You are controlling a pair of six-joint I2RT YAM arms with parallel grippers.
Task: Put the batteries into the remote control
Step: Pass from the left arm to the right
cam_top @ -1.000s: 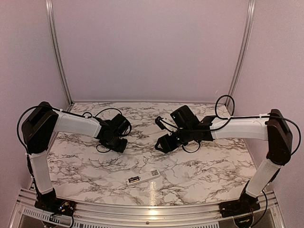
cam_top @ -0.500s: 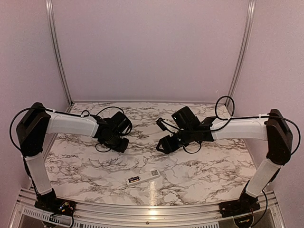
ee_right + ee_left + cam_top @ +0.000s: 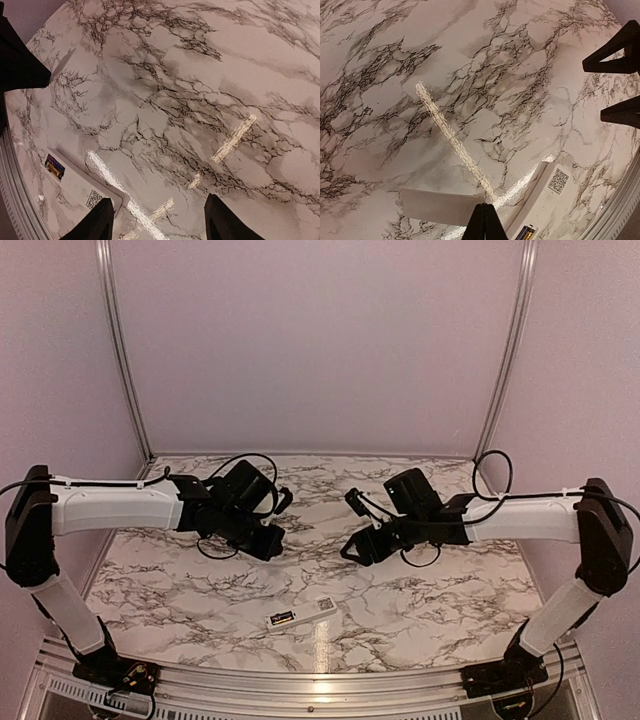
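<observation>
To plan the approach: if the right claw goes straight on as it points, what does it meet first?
The right claw would probably meet bare table, beside the remote control; depth unclear.

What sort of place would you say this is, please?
Most likely a robotics lab test booth: plain pale walls with aluminium frame posts enclose a marble-patterned table, a left arm and right arm are bolted at its near edge, and a white remote control lies on it.

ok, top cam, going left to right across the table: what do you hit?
left gripper, shut → remote, lying flat → right gripper, open
</observation>
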